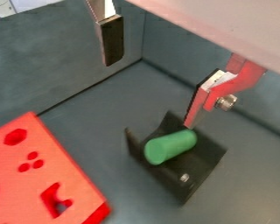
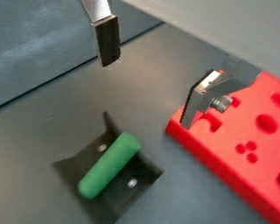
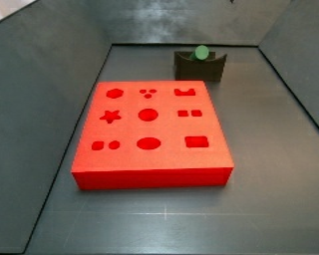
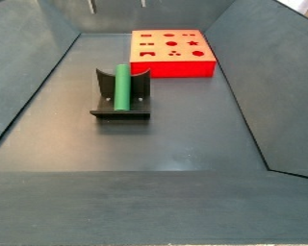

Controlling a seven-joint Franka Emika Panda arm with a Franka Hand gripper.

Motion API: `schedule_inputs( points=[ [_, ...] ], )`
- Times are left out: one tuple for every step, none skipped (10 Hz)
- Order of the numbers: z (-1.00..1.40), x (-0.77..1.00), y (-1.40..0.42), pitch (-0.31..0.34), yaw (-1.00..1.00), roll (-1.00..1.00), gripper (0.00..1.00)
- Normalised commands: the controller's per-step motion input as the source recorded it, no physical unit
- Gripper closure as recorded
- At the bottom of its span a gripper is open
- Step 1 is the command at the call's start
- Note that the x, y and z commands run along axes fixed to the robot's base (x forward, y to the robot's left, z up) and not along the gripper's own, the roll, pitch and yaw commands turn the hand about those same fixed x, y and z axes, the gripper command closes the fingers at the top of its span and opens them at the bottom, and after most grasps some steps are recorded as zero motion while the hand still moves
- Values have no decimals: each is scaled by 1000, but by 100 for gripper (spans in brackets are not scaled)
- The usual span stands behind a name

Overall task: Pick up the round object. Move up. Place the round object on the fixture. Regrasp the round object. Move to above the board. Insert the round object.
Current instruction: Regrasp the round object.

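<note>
The round object, a short green peg (image 1: 170,145), lies in the notch of the dark fixture (image 1: 192,173). It shows the same way in a wrist view (image 2: 109,164) and in both side views (image 3: 201,53) (image 4: 119,86). My gripper (image 1: 161,68) hangs above the floor, higher than the peg and apart from it. It is open and empty, as a wrist view (image 2: 154,68) also shows. The red board (image 3: 149,134) with cut-out holes lies flat beside the fixture (image 3: 199,70). The board also shows in both wrist views (image 1: 31,171) (image 2: 241,149).
Everything stands on a dark grey floor (image 4: 157,144) enclosed by sloping grey walls (image 3: 49,70). The fixture (image 4: 118,113) stands near one end wall, and the board (image 4: 169,53) lies lengthwise along one side wall.
</note>
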Motion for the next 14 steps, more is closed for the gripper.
schedule_inputs(
  points=[
    [6,-31,-19,-24,25,1000,0],
    [6,-31,-18,-23,26,1000,0],
    [14,-23,-20,-20,27,1000,0],
    [8,-6,-19,-16,28,1000,0],
    [-1,7,-21,-11,29,1000,0],
    [-8,18,-21,-4,31,1000,0],
    [-9,28,-23,5,32,1000,0],
    [-9,38,-26,11,35,1000,0],
    [-11,58,-29,39,42,1000,0],
    [-10,72,-32,62,50,1000,0],
    [-13,82,-34,93,64,1000,0],
    [-17,92,-38,122,81,934,0],
    [-17,92,-39,128,96,739,0],
    [-19,90,-42,123,120,476,0]
  ],
)
